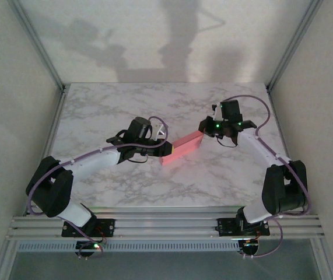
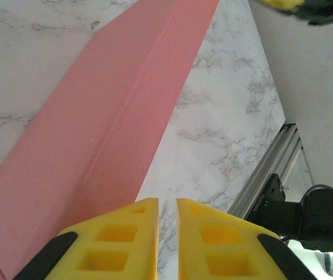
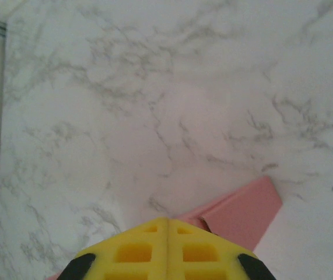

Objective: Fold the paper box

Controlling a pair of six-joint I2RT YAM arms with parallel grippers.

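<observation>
Looking down on the marble bench, we see the pink box lying flat near its middle, folded shut and slanting from near left toward far right; its inside is hidden. The left gripper sits at the box's near-left end, its jaws parted by a narrow gap holding nothing. The right gripper is closed, tips together over the box's far-right end; we cannot tell whether it pinches cardboard.

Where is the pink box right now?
In the top view the pink box lies near the middle of the marble table, between the jaws of the left arm and the right arm.
</observation>
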